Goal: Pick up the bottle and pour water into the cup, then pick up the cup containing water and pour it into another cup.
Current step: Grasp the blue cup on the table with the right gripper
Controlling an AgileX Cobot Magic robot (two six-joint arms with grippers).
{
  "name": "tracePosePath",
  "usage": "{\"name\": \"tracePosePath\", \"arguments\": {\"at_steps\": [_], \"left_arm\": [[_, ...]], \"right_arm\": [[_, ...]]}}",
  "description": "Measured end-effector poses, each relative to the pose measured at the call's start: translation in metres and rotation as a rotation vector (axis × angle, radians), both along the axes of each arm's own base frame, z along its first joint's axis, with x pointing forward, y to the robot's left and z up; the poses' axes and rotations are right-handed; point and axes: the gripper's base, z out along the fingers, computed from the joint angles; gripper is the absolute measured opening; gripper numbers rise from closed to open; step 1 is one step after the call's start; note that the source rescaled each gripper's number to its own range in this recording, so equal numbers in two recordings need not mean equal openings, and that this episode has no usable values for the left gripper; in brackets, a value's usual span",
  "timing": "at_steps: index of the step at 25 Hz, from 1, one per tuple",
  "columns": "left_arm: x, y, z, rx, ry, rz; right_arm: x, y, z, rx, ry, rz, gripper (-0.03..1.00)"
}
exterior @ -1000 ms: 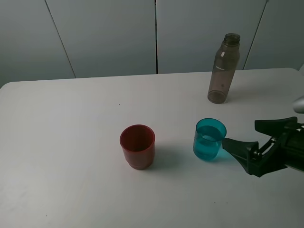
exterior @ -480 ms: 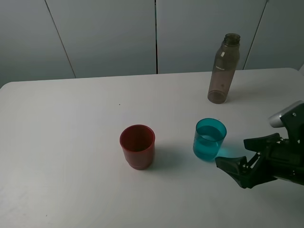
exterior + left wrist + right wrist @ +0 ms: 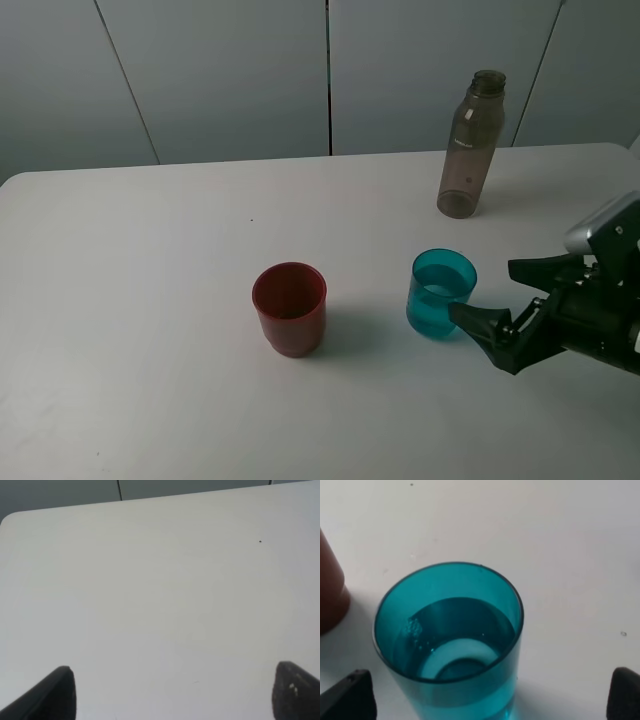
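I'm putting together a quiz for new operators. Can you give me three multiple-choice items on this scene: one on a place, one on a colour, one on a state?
1. Where is the bottle?
A. at the back, beyond the teal cup
B. at the front edge
C. on the floor

2. What colour is the left cup?
A. green
B. red
C. yellow

3. What state is the right gripper in?
A. shut on the teal cup
B. open, holding nothing
C. shut on the bottle

Key: 1 A, it stands upright beyond the teal cup; 2 B, its wall is plainly red; 3 B, both fingertips sit wide apart, clear of the cup.
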Motion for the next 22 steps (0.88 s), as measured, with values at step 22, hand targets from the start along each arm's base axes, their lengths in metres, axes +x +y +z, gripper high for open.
{"name": "tracePosePath", "arguments": {"at_steps": [22], "left_arm": [[0.0,0.0,0.0,0.0,0.0,0.0]], "right_arm": [[0.027,0.01,-0.042,-0.067,-0.016,0.207,1.0]]}}
